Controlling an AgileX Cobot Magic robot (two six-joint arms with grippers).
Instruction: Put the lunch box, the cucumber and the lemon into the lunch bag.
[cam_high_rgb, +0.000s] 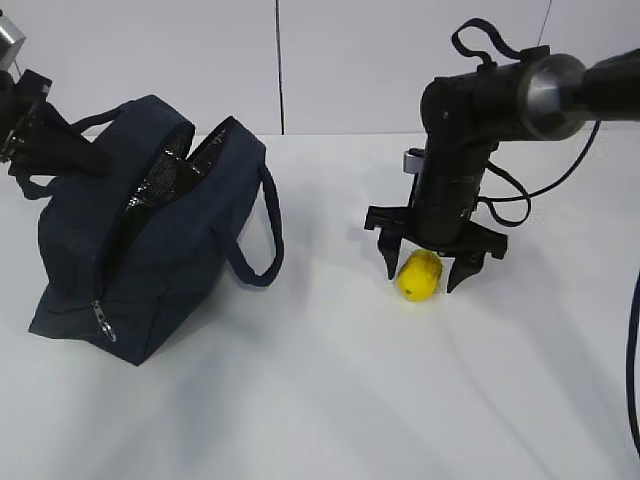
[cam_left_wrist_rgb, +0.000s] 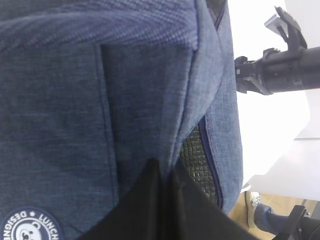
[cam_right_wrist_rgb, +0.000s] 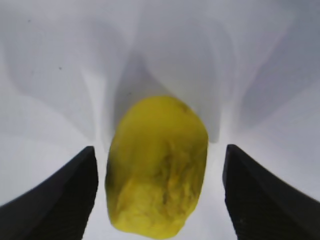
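The navy lunch bag (cam_high_rgb: 170, 270) stands at the left with its top unzipped and the silvery lining (cam_high_rgb: 160, 190) showing. My left gripper (cam_high_rgb: 100, 160) is shut against the bag's upper side; in the left wrist view its tips (cam_left_wrist_rgb: 164, 167) meet on a fold of the lunch bag (cam_left_wrist_rgb: 60, 100) beside the opening. The yellow lemon (cam_high_rgb: 419, 276) lies on the table to the right. My right gripper (cam_high_rgb: 422, 280) hangs open over it, one finger on each side. In the right wrist view the lemon (cam_right_wrist_rgb: 157, 165) sits between the fingers of the right gripper (cam_right_wrist_rgb: 160, 150), apart from both. The lunch box and cucumber are out of view.
The white table (cam_high_rgb: 350, 400) runs to a white wall behind. The bag's near loop handle (cam_high_rgb: 262, 240) droops towards the lemon. A zipper pull (cam_high_rgb: 103, 322) hangs at the bag's front corner. The right arm (cam_left_wrist_rgb: 280, 70) shows beyond the bag.
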